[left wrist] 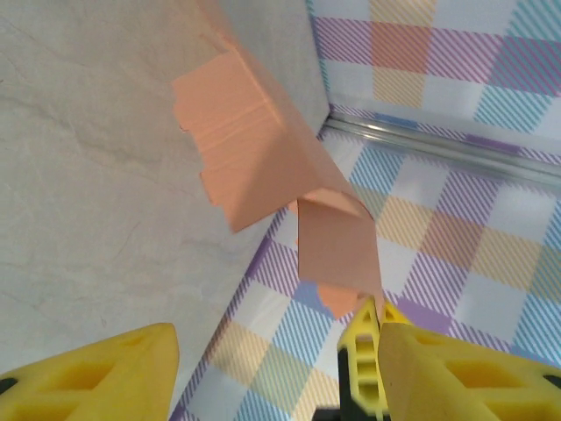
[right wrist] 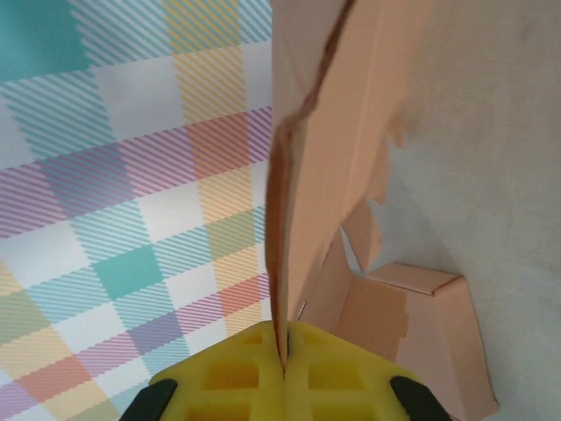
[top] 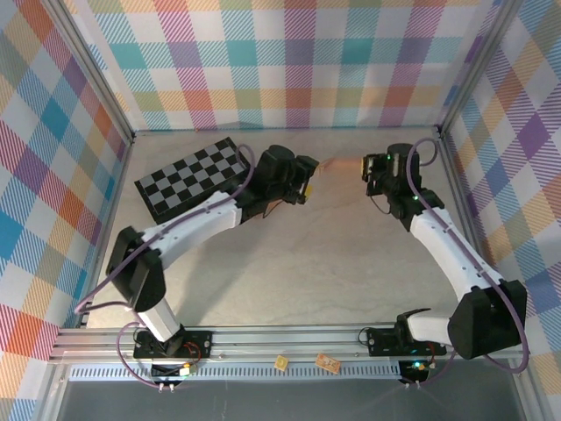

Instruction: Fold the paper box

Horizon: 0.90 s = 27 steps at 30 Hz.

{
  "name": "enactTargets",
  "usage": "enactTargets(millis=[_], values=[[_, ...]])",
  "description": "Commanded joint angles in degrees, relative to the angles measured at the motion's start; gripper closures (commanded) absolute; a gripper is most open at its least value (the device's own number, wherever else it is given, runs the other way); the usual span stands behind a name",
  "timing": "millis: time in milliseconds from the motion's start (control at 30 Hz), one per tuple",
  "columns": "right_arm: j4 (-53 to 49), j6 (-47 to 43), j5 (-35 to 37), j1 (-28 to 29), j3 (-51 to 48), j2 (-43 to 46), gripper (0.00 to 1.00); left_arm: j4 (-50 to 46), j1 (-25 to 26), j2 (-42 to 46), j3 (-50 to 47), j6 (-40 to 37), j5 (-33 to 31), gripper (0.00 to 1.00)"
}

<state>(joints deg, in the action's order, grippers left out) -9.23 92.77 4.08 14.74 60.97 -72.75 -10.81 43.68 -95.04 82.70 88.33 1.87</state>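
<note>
Overhead, the paper box [top: 340,164] sits between the left gripper [top: 306,184] and the right gripper [top: 369,167], near the far wall, with a checkerboard [top: 188,178] lying flat on the table [top: 289,263] to the left.

At the left wrist, the left gripper is released. Its yellow fingers [left wrist: 96,377] stand wide apart, and the box's lower flap ends just beside one fingertip.

At the right wrist, the right gripper is clenched on the box's thin edge, its folded panels rising away from the jaws.

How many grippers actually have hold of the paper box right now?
1. The right gripper is shut on the edge of the paper box. The left gripper stands open beside a flap tip, clamping nothing.
</note>
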Motion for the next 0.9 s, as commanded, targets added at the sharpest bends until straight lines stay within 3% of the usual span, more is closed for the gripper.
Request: enactTargets(millis=[0, 67, 200, 367, 433, 600, 700, 867], values=[[-7.4, -6.6, -4.0, -0.6, 5.4, 0.8, 1.00, -11.2, -2.8, 3.3, 4.8, -9.5, -0.8, 0.41], [-11.0, -8.3, -5.4, -0.7, 8.8, 0.5, 1.00, -10.8, -6.1, 0.6, 8.3, -13.6, 2.7, 0.46], [-19.1, -11.9, -8.4, -0.7, 16.6, 0.1, 1.00, -10.7, -11.8, -12.9, 21.1, -20.8, 15.1, 0.52], [-27.6, -14.6, -10.4, -0.7, 25.0, 0.5, 1.00, -13.2, -12.8, -27.1, 33.6, -28.1, 20.7, 0.61], [-29.4, -13.5, -12.2, -0.7, 26.0, 0.8, 1.00, -11.8, -11.9, -30.1, 34.3, -28.3, 23.1, 0.64], [-26.5, -6.7, -14.5, -0.7, 21.8, 2.7, 1.00, -5.9, -7.6, -29.8, 28.1, -27.8, 28.0, 0.68], [-24.0, -4.6, -14.4, -0.7, 19.7, 2.5, 1.00, 0.6, -5.6, -24.9, 17.6, -26.1, 29.1, 0.69], [-23.1, -2.7, -14.3, -0.6, 18.6, 0.1, 1.00, 15.7, -4.8, -15.1, -2.2, -17.0, 29.5, 0.70]])
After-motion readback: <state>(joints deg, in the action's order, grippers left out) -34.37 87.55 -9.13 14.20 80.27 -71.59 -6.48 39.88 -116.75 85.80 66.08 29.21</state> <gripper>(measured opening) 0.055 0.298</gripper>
